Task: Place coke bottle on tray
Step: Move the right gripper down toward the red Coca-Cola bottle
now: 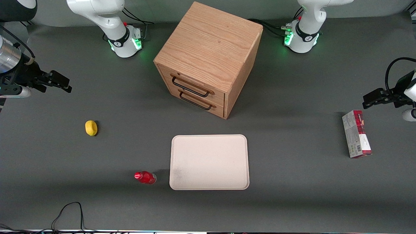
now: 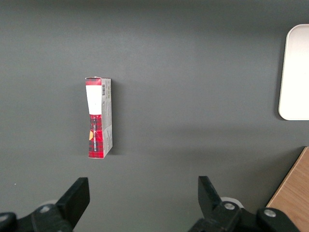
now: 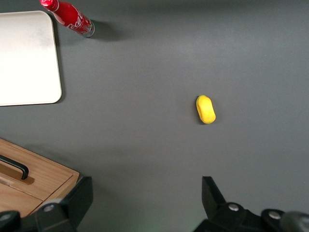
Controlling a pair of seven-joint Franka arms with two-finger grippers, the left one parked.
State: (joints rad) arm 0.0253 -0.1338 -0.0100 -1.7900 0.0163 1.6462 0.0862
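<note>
The coke bottle [image 1: 145,177], small with a red cap and red body, stands upright on the grey table beside the tray, toward the working arm's end. It also shows in the right wrist view [image 3: 68,18]. The cream-beige tray [image 1: 209,162] lies flat nearer the front camera than the cabinet and holds nothing; its corner shows in the right wrist view [image 3: 26,60]. My gripper [image 1: 60,83] hangs high at the working arm's end of the table, well away from the bottle. Its fingers [image 3: 77,200] stand wide apart with nothing between them.
A wooden two-drawer cabinet [image 1: 208,58] stands mid-table, farther from the front camera than the tray. A yellow lemon-like object [image 1: 91,127] lies between my gripper and the bottle. A red-and-white carton [image 1: 356,134] lies toward the parked arm's end. Cables [image 1: 70,214] lie near the table's front edge.
</note>
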